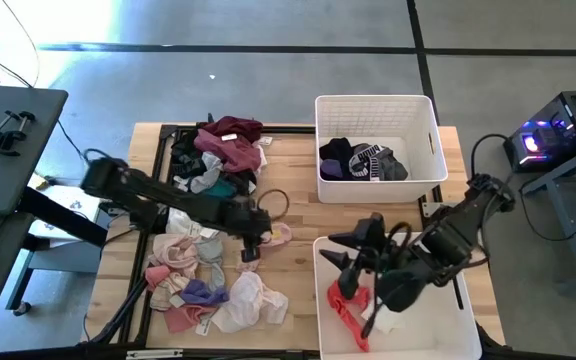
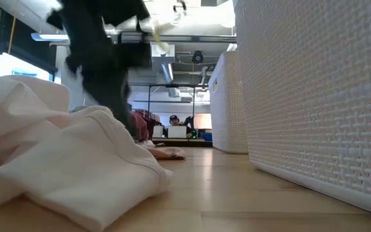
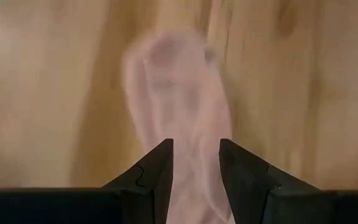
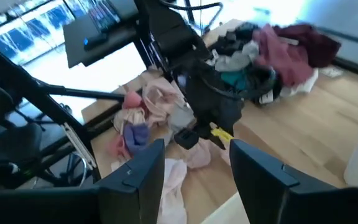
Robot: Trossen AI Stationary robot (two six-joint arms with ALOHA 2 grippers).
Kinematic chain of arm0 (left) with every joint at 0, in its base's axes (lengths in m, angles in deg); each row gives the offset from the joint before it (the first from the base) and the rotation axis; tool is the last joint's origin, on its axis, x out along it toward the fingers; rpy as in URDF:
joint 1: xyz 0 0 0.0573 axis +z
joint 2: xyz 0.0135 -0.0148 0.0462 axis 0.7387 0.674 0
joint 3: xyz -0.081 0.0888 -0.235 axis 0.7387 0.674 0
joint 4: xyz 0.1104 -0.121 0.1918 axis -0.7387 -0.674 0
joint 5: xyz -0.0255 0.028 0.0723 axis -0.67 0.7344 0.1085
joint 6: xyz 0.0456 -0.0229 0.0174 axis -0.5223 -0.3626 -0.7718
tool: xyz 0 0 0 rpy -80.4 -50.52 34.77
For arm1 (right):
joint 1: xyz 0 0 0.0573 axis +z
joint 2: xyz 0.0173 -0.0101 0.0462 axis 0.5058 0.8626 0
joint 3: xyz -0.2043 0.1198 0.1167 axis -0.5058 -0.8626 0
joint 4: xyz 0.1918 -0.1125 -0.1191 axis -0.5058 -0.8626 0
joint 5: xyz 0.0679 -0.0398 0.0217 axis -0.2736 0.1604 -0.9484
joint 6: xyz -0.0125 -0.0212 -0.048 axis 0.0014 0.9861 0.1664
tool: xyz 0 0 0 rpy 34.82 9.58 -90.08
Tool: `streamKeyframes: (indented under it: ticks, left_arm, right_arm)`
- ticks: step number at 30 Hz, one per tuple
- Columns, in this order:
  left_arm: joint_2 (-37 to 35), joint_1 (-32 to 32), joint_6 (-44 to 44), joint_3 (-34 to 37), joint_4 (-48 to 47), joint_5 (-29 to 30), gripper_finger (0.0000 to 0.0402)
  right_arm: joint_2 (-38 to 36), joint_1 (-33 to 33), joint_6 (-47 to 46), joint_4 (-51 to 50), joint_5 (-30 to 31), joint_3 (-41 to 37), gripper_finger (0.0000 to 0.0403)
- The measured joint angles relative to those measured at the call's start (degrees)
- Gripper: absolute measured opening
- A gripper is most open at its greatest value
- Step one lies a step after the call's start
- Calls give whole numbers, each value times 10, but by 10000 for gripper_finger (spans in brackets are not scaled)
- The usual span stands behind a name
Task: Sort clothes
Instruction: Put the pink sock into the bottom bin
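The left gripper [image 1: 252, 243], at the middle of the high view, was open above a thin pale-pink fabric garment [image 3: 182, 106] that lay limp on the wooden table [image 1: 298, 215]. It might have slipped out, since nothing sat between the fingers. The right gripper [image 1: 351, 262] hung spread and empty over the lower white plastic bin [image 1: 468, 325], where a red garment [image 1: 346, 312] lay crumpled. The other clothes [image 1: 203, 280] lay heaped at upper and lower left.

clothes [image 1: 208, 240] heaped left on table [image 1: 298, 215], two bins [image 1: 376, 110] right
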Motion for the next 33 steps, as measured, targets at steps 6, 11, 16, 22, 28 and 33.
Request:
streamKeyframes:
  ticks: [6,11,16,22,28,33]
  left_arm:
    - [89,-2,-18,-3,-3,-91,79]
    - [87,-3,-12,-3,-13,-74,9]
    - [2,-4,-12,4,-36,-56,3]
    - [-142,-15,-49,1,-30,-57,2]
    - [-234,-31,-58,1,-2,-54,1]
    - [-274,-38,-39,0,71,-53,1]
  right_arm:
    - [0,-16,-11,-2,-61,-30,167]
    - [0,-27,-12,8,-70,-72,167]
    - [1,-38,2,48,-114,-141,167]
    - [2,-66,39,203,-173,-221,167]
    - [2,-107,251,468,-174,-259,167]
    - [2,-154,314,519,-176,-260,176]
